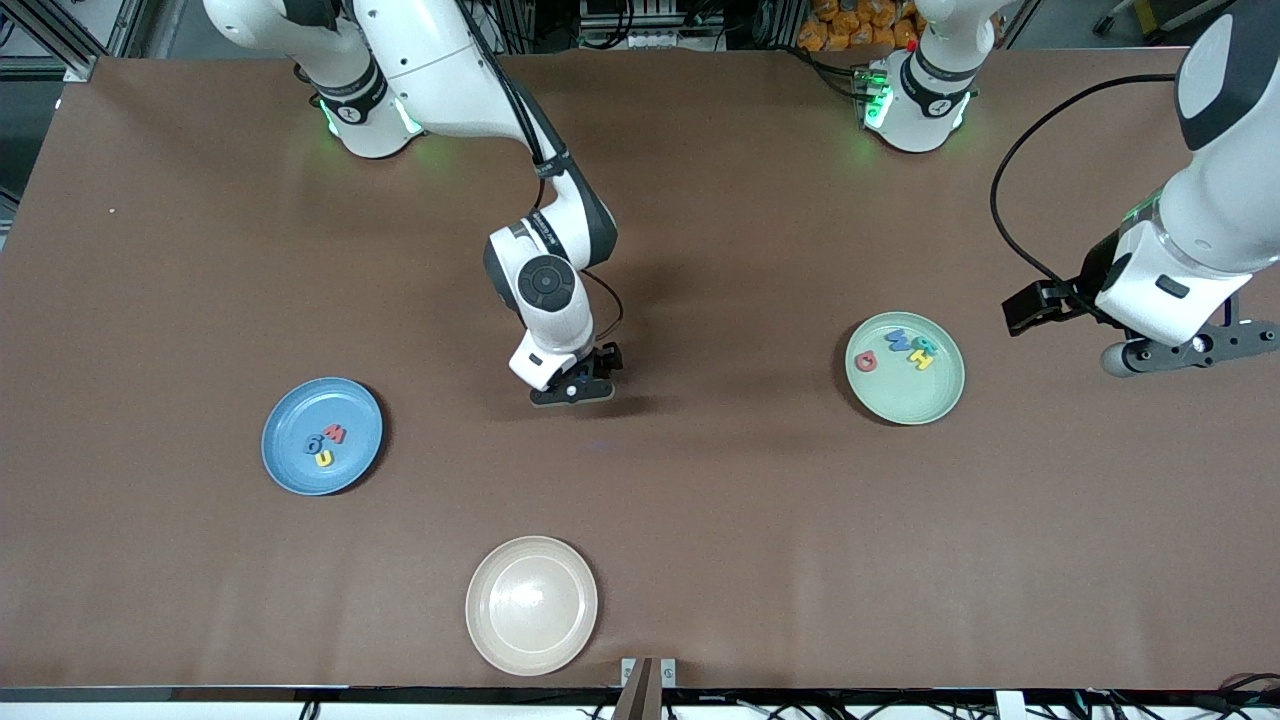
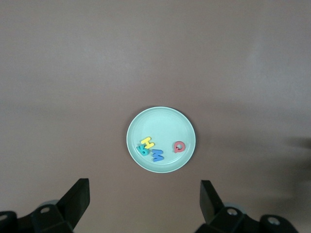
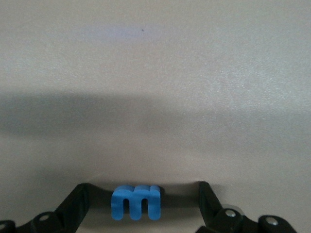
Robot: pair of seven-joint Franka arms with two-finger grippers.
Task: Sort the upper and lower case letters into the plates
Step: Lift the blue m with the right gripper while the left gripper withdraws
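Observation:
A blue letter m [image 3: 136, 201] lies on the brown table between the jaws of my right gripper [image 3: 143, 188], which is open and low at the table's middle [image 1: 575, 390]. The jaws stand apart from the letter on both sides. The hand hides it in the front view. The sky blue plate [image 1: 300, 410] holds red, blue and yellow letters [image 1: 325, 445]. The mint green plate [image 1: 910, 400] holds four letters [image 1: 905, 352]. It also shows in the left wrist view [image 2: 160, 126]. My left gripper [image 1: 1190, 350] is open and empty in the air [image 2: 144, 194], beside the mint plate toward the left arm's end.
A cream-beige plate [image 1: 531, 604] with nothing in it sits near the table's front edge, nearer to the front camera than my right gripper. A black cable [image 1: 1000, 200] loops from the left arm.

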